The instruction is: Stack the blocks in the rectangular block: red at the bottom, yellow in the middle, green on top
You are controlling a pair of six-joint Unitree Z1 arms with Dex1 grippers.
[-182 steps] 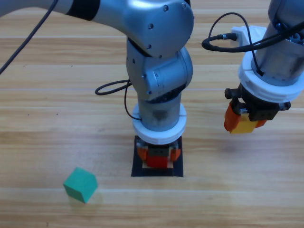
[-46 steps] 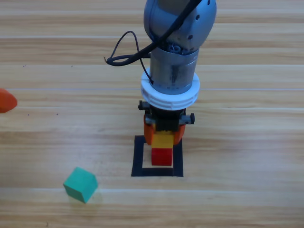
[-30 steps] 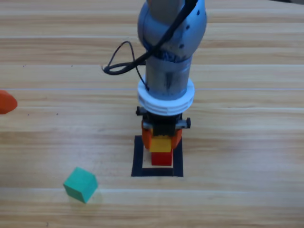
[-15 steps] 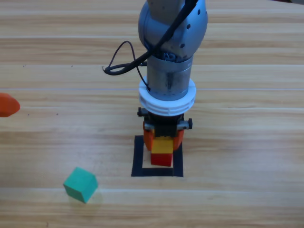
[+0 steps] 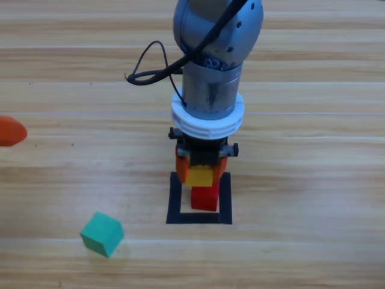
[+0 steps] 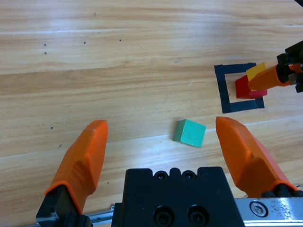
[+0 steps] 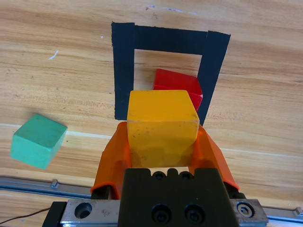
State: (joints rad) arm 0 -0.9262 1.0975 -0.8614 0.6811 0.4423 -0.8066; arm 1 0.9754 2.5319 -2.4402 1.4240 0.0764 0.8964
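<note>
My right gripper [image 5: 201, 173] is shut on the yellow cube [image 5: 199, 176] and holds it over the black tape square [image 5: 174, 201]. The red cube [image 5: 204, 198] stands inside that square, just in front of the yellow one in the high view. In the right wrist view the yellow cube [image 7: 162, 125] sits between the jaws, with the red cube [image 7: 177, 85] beyond it inside the tape square [image 7: 124, 71]. The green cube [image 5: 101, 233] lies on the wood to the left of the square. At the picture's left edge my left gripper [image 5: 9, 130] waits, open [image 6: 161, 125] and holding nothing.
The right arm's grey body [image 5: 213, 54] comes down from the top edge over the middle of the table. A black cable [image 5: 150, 69] loops out to its left. Bare wood lies between the green cube [image 6: 189, 133] and the tape square [image 6: 222, 90].
Six seconds ago the left gripper stood at the square with the red cube; it has since drawn back left. In the last half second the right gripper shifted back with the yellow cube, uncovering more red.
</note>
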